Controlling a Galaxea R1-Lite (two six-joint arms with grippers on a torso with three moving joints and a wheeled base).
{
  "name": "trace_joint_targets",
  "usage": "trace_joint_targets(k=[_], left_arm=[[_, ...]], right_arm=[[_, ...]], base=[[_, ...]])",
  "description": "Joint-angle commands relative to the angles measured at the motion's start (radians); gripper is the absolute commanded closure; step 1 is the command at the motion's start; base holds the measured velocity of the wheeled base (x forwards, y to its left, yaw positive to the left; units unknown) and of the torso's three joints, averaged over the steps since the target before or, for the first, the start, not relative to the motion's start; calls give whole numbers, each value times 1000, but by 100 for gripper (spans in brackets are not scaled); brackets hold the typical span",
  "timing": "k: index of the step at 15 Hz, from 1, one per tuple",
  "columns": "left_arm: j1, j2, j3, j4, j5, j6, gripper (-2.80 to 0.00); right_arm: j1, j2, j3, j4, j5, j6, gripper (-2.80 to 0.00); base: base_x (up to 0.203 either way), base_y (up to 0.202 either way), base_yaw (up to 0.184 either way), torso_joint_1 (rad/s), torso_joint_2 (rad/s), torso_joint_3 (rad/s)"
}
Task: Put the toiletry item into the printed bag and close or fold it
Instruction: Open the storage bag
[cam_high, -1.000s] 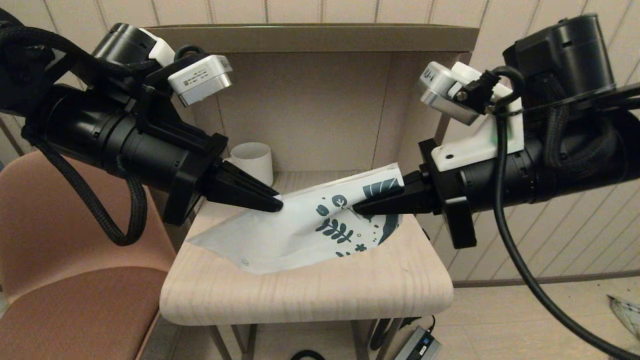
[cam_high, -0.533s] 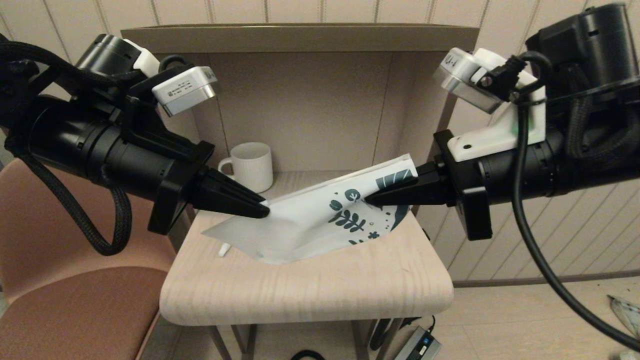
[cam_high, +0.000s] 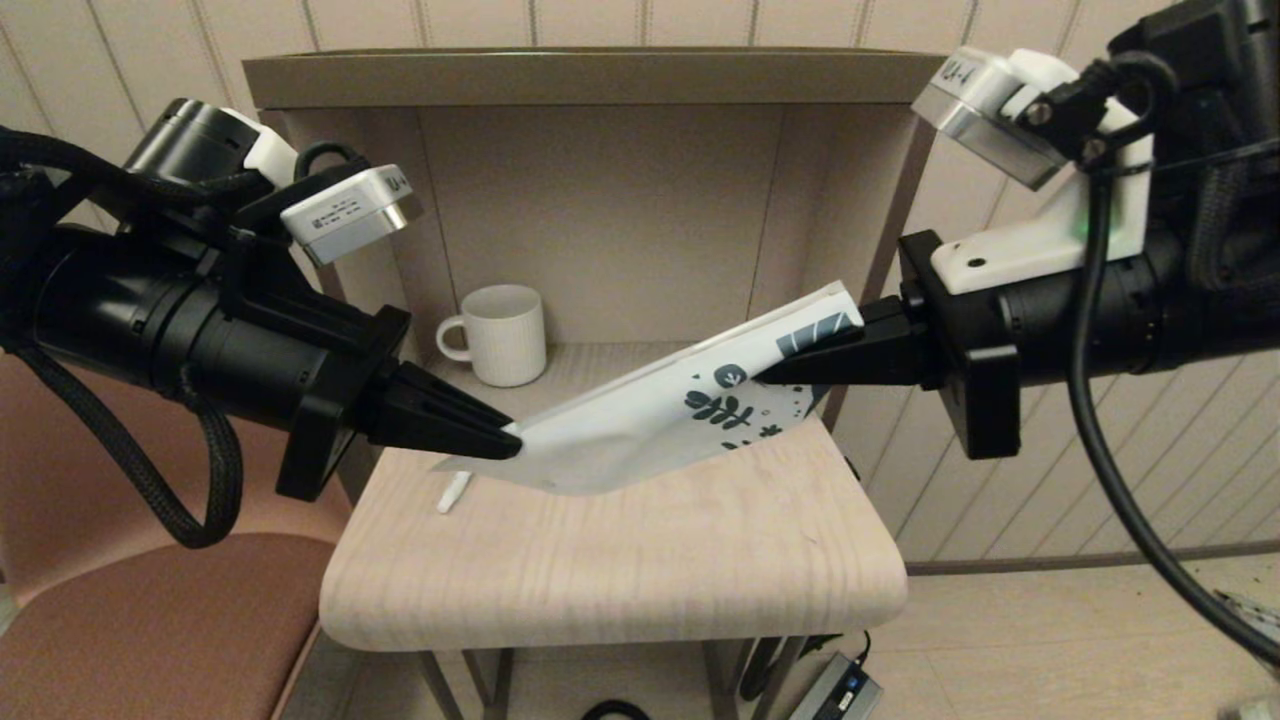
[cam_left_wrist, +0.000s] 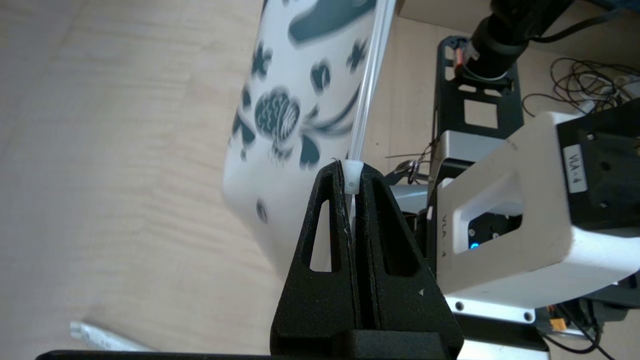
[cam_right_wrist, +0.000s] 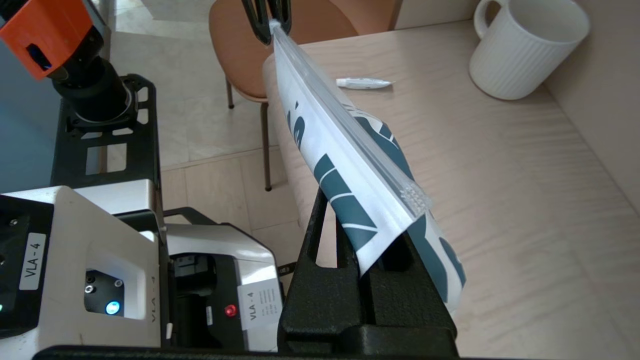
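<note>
The printed bag (cam_high: 660, 420) hangs stretched between both grippers above the wooden table (cam_high: 620, 570), its leaf print toward the right end. My left gripper (cam_high: 510, 442) is shut on the bag's plain end, pinching the zip strip's slider (cam_left_wrist: 351, 176). My right gripper (cam_high: 765, 375) is shut on the printed end (cam_right_wrist: 350, 200). The toiletry item (cam_high: 453, 492), a slim white tube, lies on the table below the left gripper, outside the bag; the tube (cam_right_wrist: 362, 83) also shows in the right wrist view.
A ribbed white mug (cam_high: 505, 333) stands at the back left inside the shelf alcove (cam_high: 600, 200). A brown chair (cam_high: 150, 600) sits to the left of the table. A power brick (cam_high: 835, 690) lies on the floor below.
The right gripper has raised its end of the bag and both grippers have pulled apart, stretching it taut. The tube, covered by the bag before, now lies exposed on the table.
</note>
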Motion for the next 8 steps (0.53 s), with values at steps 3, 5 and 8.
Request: trace_joint_targets(k=[3,5,8], left_arm=[[22,-10,52,-31,-6,4,0],[31,-9,65,-36,-6,8,0],[48,-12,73,-36,-7,15,0]], right_arm=[[-8,-9,1,0,4,-3,0],[-14,-10,5,-1,4,-3,0],[-16,-13,10,-3,4,-3,0]], base=[[0,0,0,0,0,0],[0,0,0,0,0,0],[0,0,0,0,0,0]])
